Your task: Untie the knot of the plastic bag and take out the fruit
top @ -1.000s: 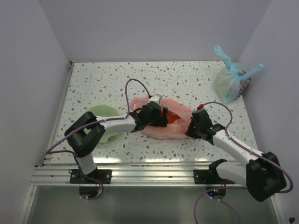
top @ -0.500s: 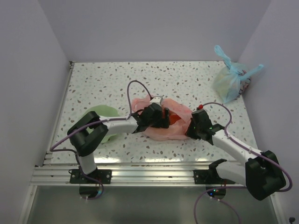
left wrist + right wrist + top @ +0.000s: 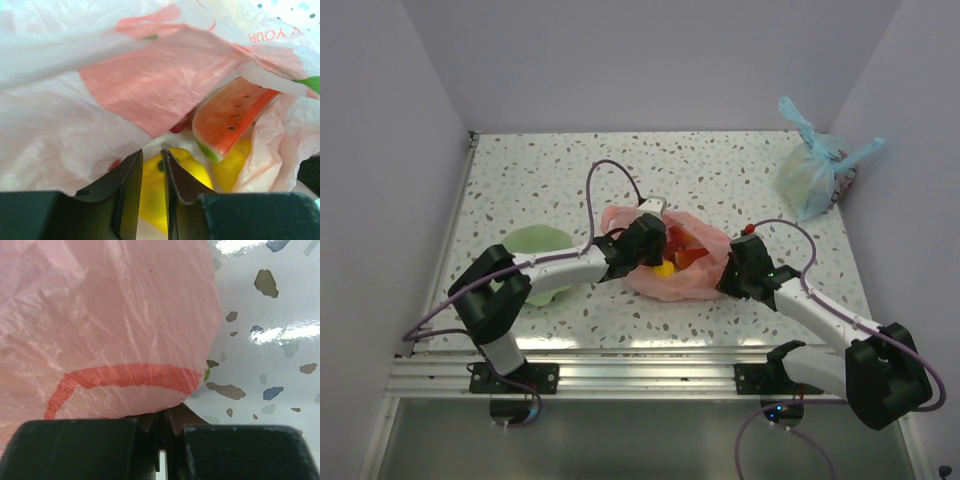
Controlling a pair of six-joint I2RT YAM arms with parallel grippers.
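Note:
The pink plastic bag [image 3: 695, 278] lies open mid-table; its knot is not in view. My left gripper [image 3: 658, 258] reaches into the bag's mouth. In the left wrist view its jaws [image 3: 152, 156] stand narrow in front of a yellow fruit [image 3: 150, 195] with a green stem end. That yellow fruit [image 3: 665, 268] also shows from above at the gripper's tip. Beside it inside the bag [image 3: 150, 95] lie a watermelon slice [image 3: 225, 117] and a second yellow fruit [image 3: 232, 167]. My right gripper [image 3: 728, 280] [image 3: 165, 417] is shut on the bag's [image 3: 110, 315] right edge.
A green bowl [image 3: 542, 250] sits at the left, partly under my left arm. A light blue tied bag [image 3: 815, 175] stands at the back right corner. Walls close in the table on three sides; a metal rail [image 3: 620, 372] runs along the near edge.
My left gripper's jaws have closed from wide to narrow in front of the yellow fruit, which now shows at the bag's mouth from above. The right arm has not moved.

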